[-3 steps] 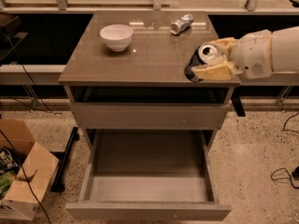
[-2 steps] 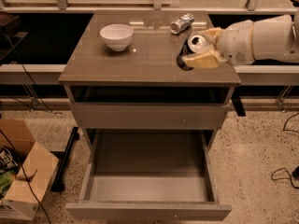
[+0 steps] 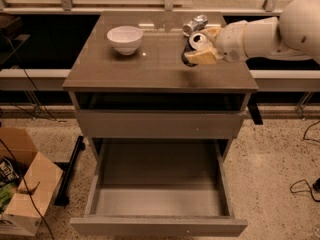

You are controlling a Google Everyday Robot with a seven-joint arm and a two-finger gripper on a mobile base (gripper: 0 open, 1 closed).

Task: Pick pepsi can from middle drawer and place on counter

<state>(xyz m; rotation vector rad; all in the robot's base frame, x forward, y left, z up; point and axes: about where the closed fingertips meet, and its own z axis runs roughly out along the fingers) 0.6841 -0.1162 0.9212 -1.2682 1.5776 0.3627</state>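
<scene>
My gripper (image 3: 201, 49) is over the right part of the counter (image 3: 150, 66), with the white arm reaching in from the right. It is shut on the pepsi can (image 3: 196, 45), a dark can with a silver top facing the camera, held just above or at the counter surface. Whether the can touches the counter I cannot tell. The middle drawer (image 3: 159, 226) is pulled open below and its tray shows nothing inside.
A white bowl (image 3: 125, 38) sits at the counter's back left. A shiny silver can (image 3: 195, 23) lies on its side at the back, just behind my gripper. A cardboard box (image 3: 22, 194) stands on the floor at the left. Cables lie on the floor at the right.
My gripper has carried the pepsi can left and further back over the counter, closer to the silver can.
</scene>
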